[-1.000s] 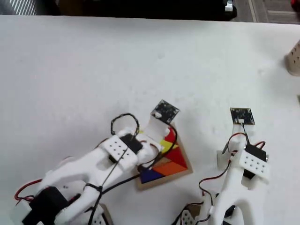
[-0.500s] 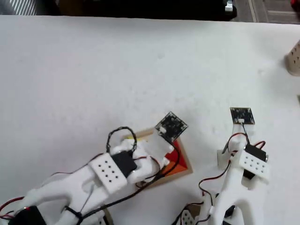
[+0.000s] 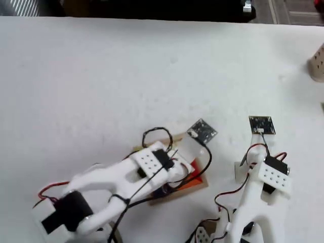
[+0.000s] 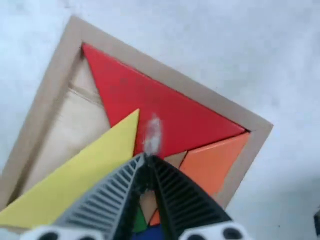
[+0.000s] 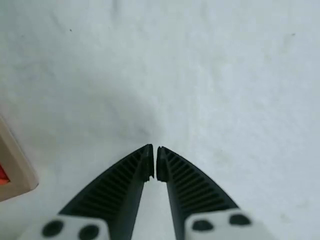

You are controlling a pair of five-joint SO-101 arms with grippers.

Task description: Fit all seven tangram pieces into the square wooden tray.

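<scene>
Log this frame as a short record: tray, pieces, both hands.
tray: wooden, part of its floor uncovered
seated pieces: red triangle, orange piece
yellow triangle: askew, tip against the red triangle, seemingly not seated
left hand: shut, tips over the tray's middle by the yellow triangle
right hand: shut, over the table near a tray corner

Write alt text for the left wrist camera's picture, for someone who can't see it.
The shut left gripper hangs over a wooden tray on a white table. Inside lie a large red triangle, an orange piece and a yellow triangle, with bare wood beside them.
</scene>
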